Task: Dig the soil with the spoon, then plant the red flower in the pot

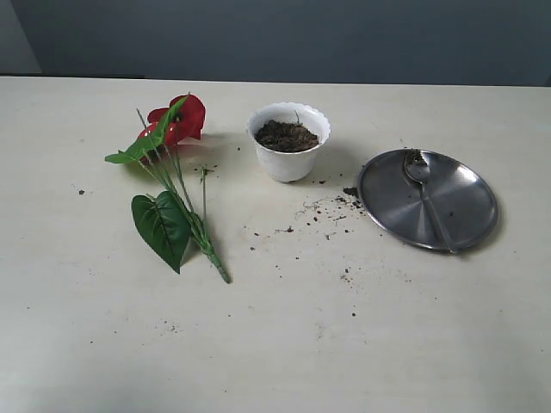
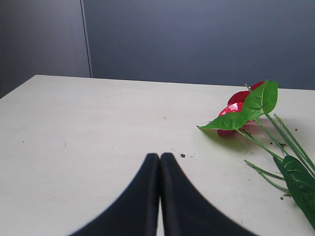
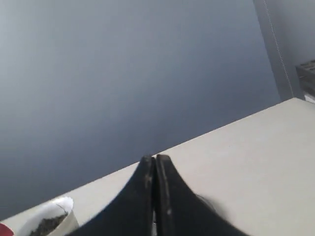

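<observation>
1. Closest to the lens, our left claw (image 2: 159, 156) is pressed shut, tip against tip, with nothing held between. We see the red flower (image 2: 246, 110) lying on the table (image 2: 98, 128) ahead of this claw and off to one side, well apart from it. A dark crumb of soil (image 2: 182, 155) sits just beside the claw's end.
2. Our right claw (image 3: 154, 158) is also closed on nothing, its two halves meeting along their length. We find the pot (image 3: 54, 216), with soil showing inside, off to one side of the claw and apart from it.
3. From outside, we see the red flower flat on the left claw's side of the table, its stem ends toward the camera. The pot stands upright near its blooms, filled with soil. On the right claw's side the spoon (image 1: 417, 170) lies in a round steel plate (image 1: 469, 202), with some soil at its bowl. Loose specks are scattered between pot and plate.
</observation>
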